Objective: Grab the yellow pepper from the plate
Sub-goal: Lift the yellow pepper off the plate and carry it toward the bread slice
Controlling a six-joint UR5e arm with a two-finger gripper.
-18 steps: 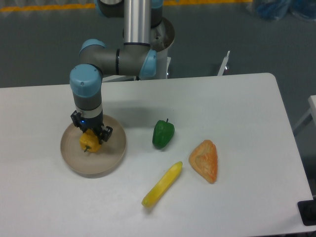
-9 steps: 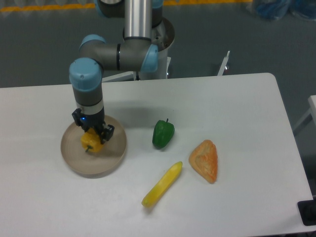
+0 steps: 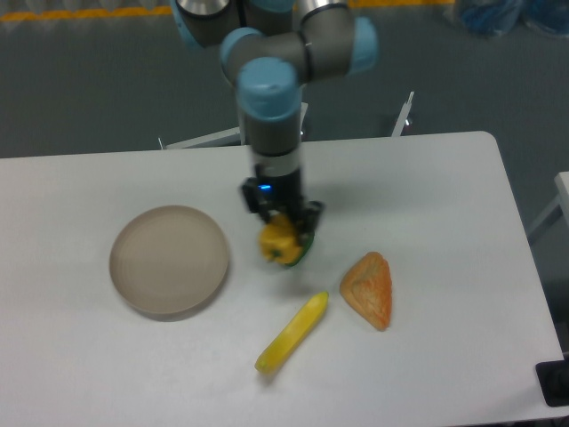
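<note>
light: even, overhead, bright | shadows: soft, faint on table (image 3: 427, 187) | glare: none | focus: slightly soft, low-res

Yellow pepper (image 3: 278, 241), beige plate (image 3: 169, 259), orange wedge (image 3: 369, 290) (table (image 3: 444, 222) white), yellow-green banana-like item (image 3: 292, 333).

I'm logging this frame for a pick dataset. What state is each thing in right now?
gripper: shut on the yellow pepper.
yellow pepper: held in the gripper, off the plate, in front of the green pepper.
plate: flat on the table, nothing on it.
green pepper: mostly hidden behind the yellow pepper.
long yellow item: lying on the table.
orange wedge: lying on the table.
</note>
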